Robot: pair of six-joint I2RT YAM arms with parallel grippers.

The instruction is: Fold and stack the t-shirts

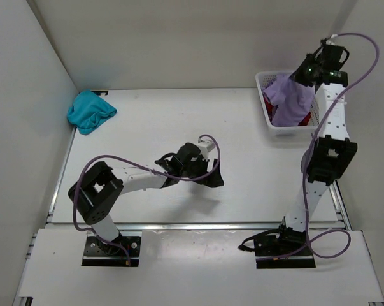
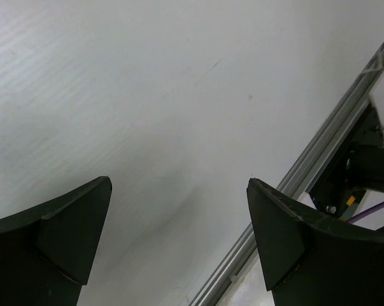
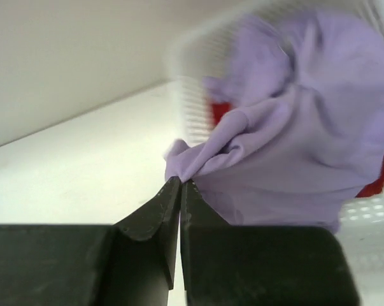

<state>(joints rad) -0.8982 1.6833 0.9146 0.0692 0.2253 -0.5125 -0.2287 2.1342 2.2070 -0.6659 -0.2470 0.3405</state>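
The lavender t-shirt (image 1: 290, 99) hangs bunched from my right gripper (image 1: 301, 78), lifted above the white mesh basket (image 1: 265, 83) at the back right. In the right wrist view the gripper (image 3: 179, 183) is shut on a pinch of the lavender t-shirt (image 3: 293, 134). The red t-shirt (image 1: 269, 106) lies in the basket under it, and shows in the right wrist view (image 3: 221, 111). The teal t-shirt (image 1: 88, 111) lies crumpled at the table's back left. My left gripper (image 1: 209, 176) is open and empty, low over the table's middle; it holds nothing in the left wrist view (image 2: 179, 185).
White walls close in the table at the left, back and right. A metal rail (image 2: 319, 153) runs along the table's near edge, with the right arm's base (image 1: 284, 245) on its near side. A purple cable (image 1: 204, 143) loops over the left arm.
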